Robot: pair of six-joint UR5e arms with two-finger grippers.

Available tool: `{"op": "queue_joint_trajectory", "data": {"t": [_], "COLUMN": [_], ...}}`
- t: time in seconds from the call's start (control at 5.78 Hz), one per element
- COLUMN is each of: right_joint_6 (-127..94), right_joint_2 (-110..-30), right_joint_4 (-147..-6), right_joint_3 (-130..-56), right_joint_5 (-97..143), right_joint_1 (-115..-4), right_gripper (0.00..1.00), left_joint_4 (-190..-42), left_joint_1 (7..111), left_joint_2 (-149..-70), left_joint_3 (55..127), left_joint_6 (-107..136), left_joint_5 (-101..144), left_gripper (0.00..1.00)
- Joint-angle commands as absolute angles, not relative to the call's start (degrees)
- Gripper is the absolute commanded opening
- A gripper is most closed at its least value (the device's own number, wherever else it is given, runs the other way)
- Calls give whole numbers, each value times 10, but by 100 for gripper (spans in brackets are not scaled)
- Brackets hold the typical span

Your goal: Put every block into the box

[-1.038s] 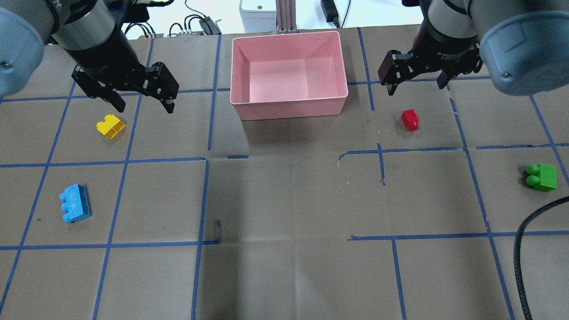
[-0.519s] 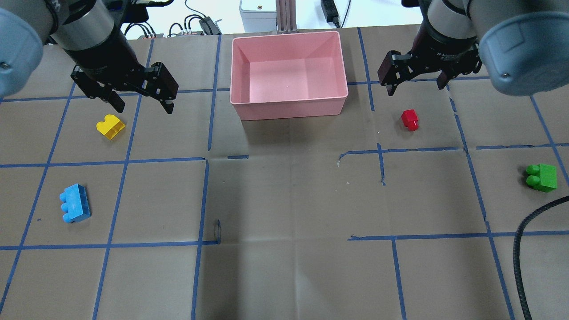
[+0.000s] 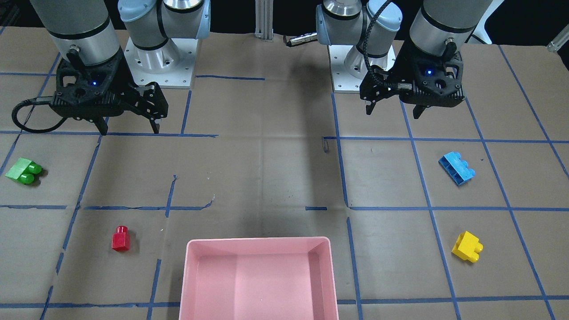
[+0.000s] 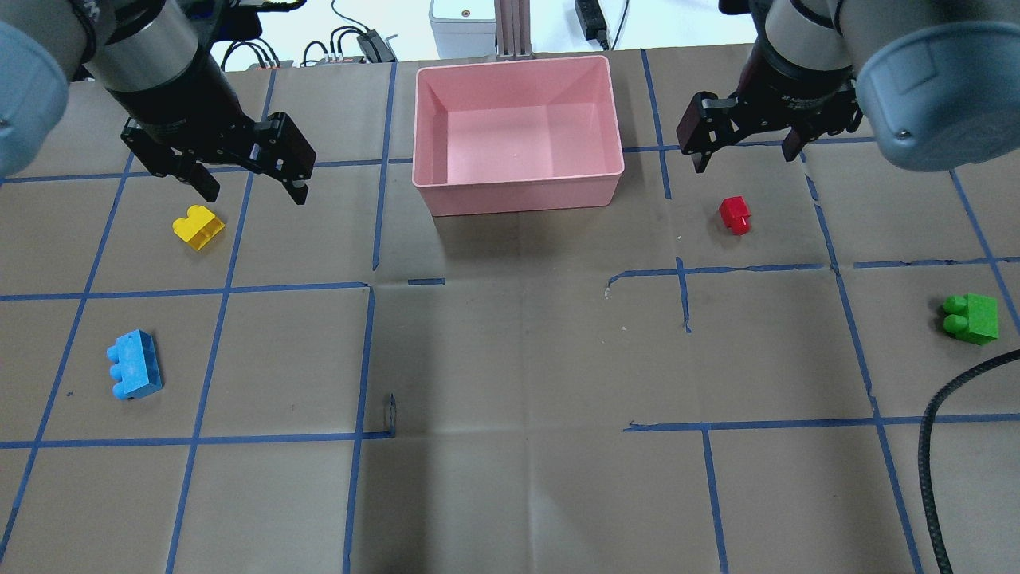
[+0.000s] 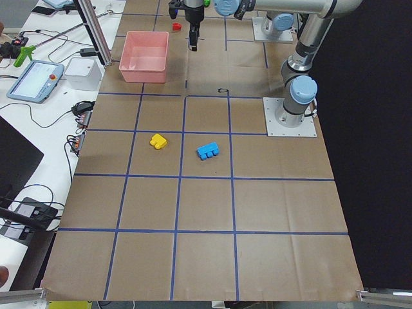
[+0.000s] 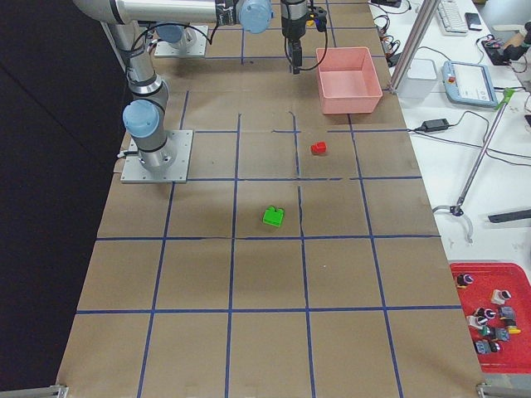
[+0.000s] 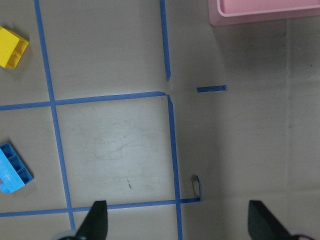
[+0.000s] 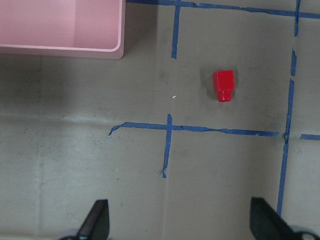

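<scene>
step: approaching first pickups, box (image 4: pixel 518 203) lying empty | left gripper (image 4: pixel 253 193) hovering wide open high above table | right gripper (image 4: pixel 747 158) hovering wide open high above table | next: likely centring, descending, closing

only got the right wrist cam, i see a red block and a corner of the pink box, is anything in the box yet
observer: No, the box is empty inside.
operator: any other block on this side
observer: Yes, a green block lies farther from the box than the red block.
operator: and the far side
observer: A yellow block and a blue block lie there, apart from each other.
operator: what's the other arm doing
observer: The left end effector hovers open, high above the table.
</scene>
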State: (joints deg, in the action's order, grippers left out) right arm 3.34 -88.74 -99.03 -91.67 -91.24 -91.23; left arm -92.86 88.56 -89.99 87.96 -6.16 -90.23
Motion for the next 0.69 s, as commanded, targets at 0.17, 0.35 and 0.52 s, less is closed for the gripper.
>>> {"op": "queue_joint_trajectory", "data": {"t": [0.17, 0.35, 0.52], "right_joint_6": [33, 33, 34], "right_joint_2": [-887, -887, -886], "right_joint_4": [-991, -991, -991], "right_joint_3": [-917, -918, -919], "right_joint_5": [-912, -913, -914], "right_joint_1": [-912, -910, -908], "right_gripper": [100, 100, 100], "left_joint_4": [-927, -928, -925], "left_joint_1": [784, 718, 659], "left_joint_2": [-891, -895, -897], "left_joint_3": [882, 882, 888], "left_joint_6": [-65, -87, -151], "left_joint_5": [-903, -903, -902], "left_gripper": [99, 100, 99]}}
